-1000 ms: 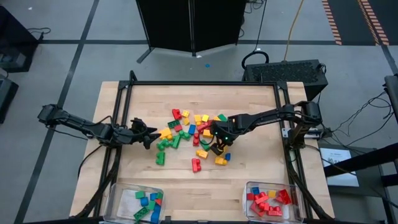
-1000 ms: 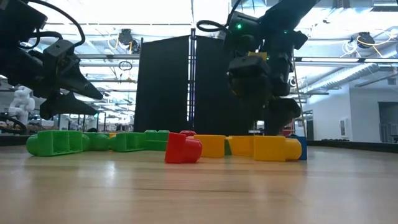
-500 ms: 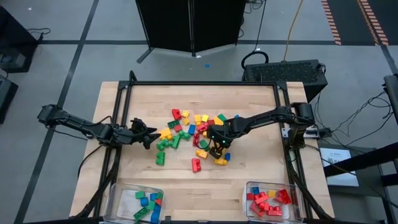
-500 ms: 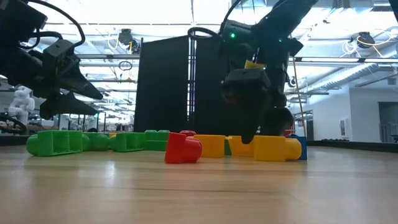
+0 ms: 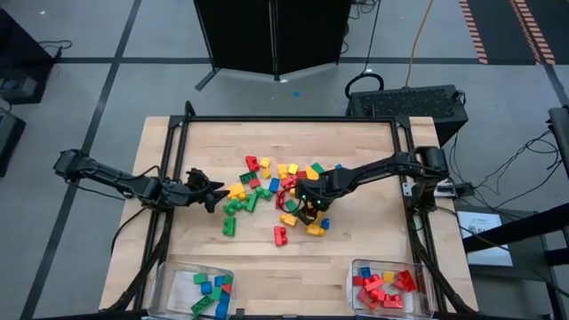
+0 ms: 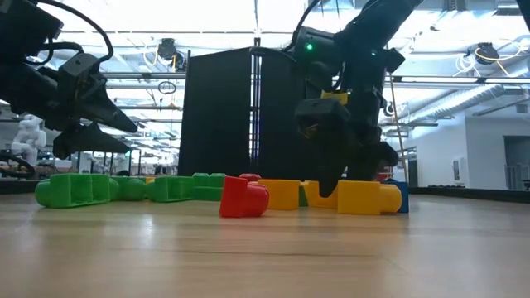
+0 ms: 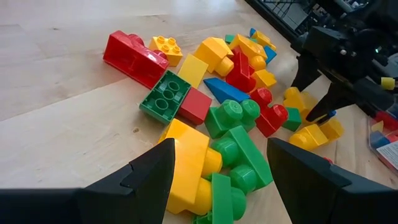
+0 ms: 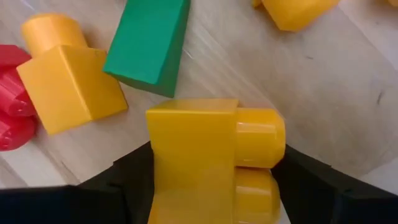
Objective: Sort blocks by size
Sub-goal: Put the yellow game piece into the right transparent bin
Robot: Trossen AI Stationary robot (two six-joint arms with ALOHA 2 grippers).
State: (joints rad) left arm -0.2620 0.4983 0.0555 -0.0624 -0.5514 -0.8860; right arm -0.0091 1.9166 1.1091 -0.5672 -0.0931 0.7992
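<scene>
Many blocks (image 5: 267, 191) in red, yellow, green and blue lie loose on the middle of the wooden table (image 5: 356, 142). My right gripper (image 5: 308, 206) points down into the right part of the pile. Its fingers stand on either side of a yellow two-stud block (image 8: 199, 155) that lies on its side on the wood. The gripper hides this block in the high view. My left gripper (image 5: 213, 191) waits open at the left edge of the pile, above yellow and green blocks (image 7: 211, 168). My right gripper has the yellow block between its two fingers. One finger (image 8: 127, 180) is at the block's flat bottom end (image 8: 152, 155), the other (image 8: 311, 180) at the tops of its studs (image 8: 281, 146). The fingers come from above, pointing down. The block lies on the table.
A green block (image 8: 149, 43), a yellow block (image 8: 68, 81) and a red one (image 8: 12, 118) lie close around the right gripper. Two clear bins stand at the near edge: the left bin (image 5: 173, 276) holds green and blue blocks, the right bin (image 5: 357, 267) mostly red ones.
My right gripper has come down onto the pile and tipped more steeply downward, ending low over the table at the yellow block. My left arm has kept still.
</scene>
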